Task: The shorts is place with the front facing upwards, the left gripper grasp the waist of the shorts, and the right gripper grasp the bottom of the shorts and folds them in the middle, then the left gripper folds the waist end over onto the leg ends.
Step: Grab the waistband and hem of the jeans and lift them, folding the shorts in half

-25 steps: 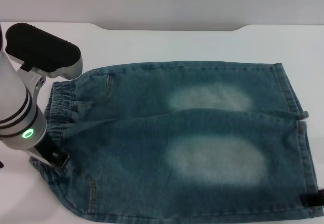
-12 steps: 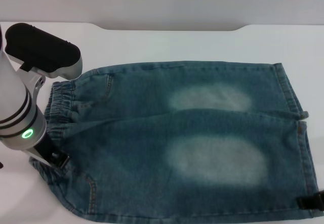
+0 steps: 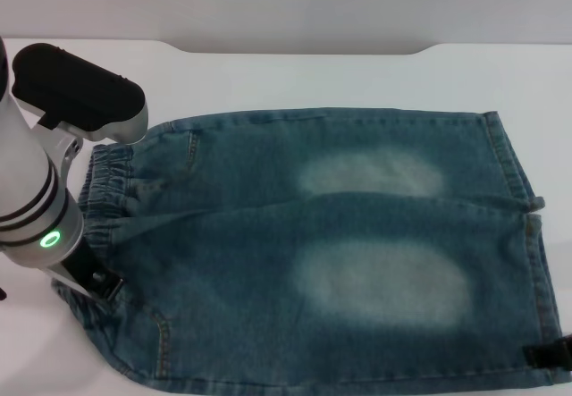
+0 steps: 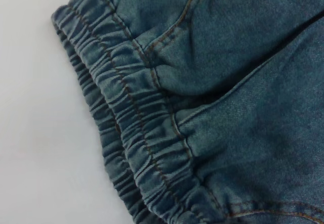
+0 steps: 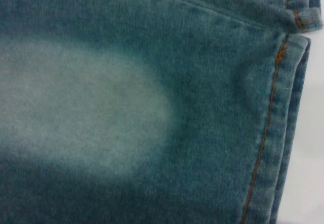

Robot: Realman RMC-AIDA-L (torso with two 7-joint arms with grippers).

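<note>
Presently the denim shorts (image 3: pixel 340 253) lie flat and spread on the white table (image 3: pixel 295 79), front up, with two pale faded patches on the legs; the waist (image 3: pixel 107 190), a gathered ruffled elastic band, sits at the left end, and the bottom of the shorts (image 3: pixel 523 235), two straight stitched hems, at the right end; bare table lies beyond the far edge and to both sides, while the near edge runs close to the bottom of the head view. The left claw (image 3: pixel 89 278) is down at the near corner of the waist, its fingers hidden under the silver-white arm, so whether it grips cannot be told; the right claw (image 3: pixel 550 353) shows only as a black tip at the near hem corner, cut off, its state likewise undeterminable.
</note>
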